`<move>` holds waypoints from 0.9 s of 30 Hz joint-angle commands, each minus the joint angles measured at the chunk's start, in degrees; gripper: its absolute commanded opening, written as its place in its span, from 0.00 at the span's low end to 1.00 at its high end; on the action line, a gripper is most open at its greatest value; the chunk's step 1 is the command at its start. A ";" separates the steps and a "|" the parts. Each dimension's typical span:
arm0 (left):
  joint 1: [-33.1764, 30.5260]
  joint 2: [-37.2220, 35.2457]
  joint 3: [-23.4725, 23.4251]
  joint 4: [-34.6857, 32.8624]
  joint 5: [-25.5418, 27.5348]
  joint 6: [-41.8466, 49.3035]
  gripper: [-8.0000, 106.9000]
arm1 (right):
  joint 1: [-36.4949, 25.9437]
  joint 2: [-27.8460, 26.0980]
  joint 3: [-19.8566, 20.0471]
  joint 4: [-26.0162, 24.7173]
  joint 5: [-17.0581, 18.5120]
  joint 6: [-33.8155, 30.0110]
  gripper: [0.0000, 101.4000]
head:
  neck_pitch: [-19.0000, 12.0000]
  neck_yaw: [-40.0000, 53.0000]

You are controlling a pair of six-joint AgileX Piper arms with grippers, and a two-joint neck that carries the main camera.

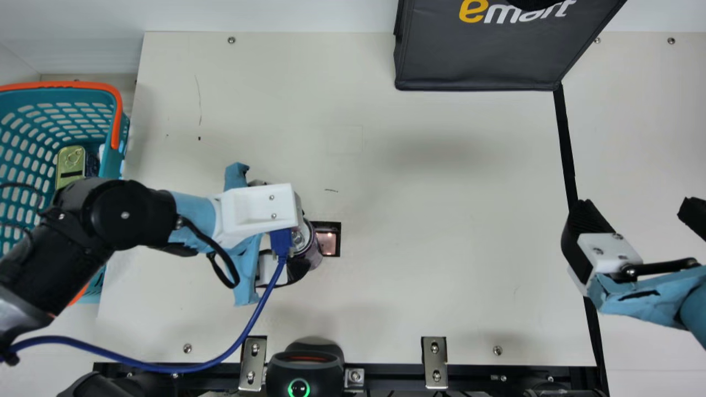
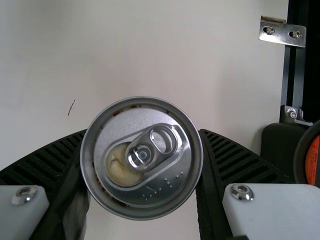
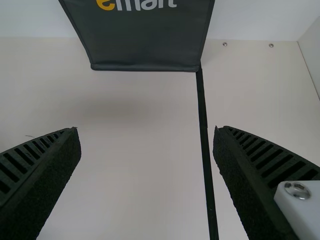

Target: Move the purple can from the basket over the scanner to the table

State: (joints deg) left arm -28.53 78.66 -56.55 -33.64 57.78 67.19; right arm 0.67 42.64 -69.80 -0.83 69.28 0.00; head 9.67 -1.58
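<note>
Scanning step: the left end effector (image 2: 141, 132) clamps the purple metal can (image 1: 315, 255) beside the square glass scanner (image 1: 327, 243); letting go of it likely comes next. The right end effector (image 3: 146, 129) gapes empty.

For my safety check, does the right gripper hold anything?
No, the right gripper is open, its two fingers apart with nothing between them.

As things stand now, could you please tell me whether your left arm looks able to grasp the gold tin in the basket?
Probably not yet: the left gripper is closed on the purple can and would likely have to release it before grasping the gold tin.
</note>
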 commanded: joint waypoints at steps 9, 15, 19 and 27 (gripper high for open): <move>0.12 1.70 -0.11 -0.40 -0.71 0.00 0.26 | 0.00 0.00 0.00 0.00 0.00 0.00 0.94 | -1.75 0.00; 0.12 2.48 -0.07 -0.53 -1.09 -0.08 0.31 | 0.00 0.00 0.00 0.00 0.00 0.00 0.94 | -1.75 0.00; 0.17 2.80 -0.02 -0.77 -1.22 -0.10 0.43 | 0.00 0.00 0.00 0.00 0.00 0.00 0.94 | -1.75 0.00; 0.29 2.82 0.00 -1.19 -1.29 -0.36 0.66 | 0.00 0.00 0.00 0.00 0.00 0.00 0.94 | -1.75 0.00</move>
State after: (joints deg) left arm -28.33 81.59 -56.59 -34.75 56.45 66.94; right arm 0.67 42.64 -69.80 -0.83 69.28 0.00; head 9.67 -1.67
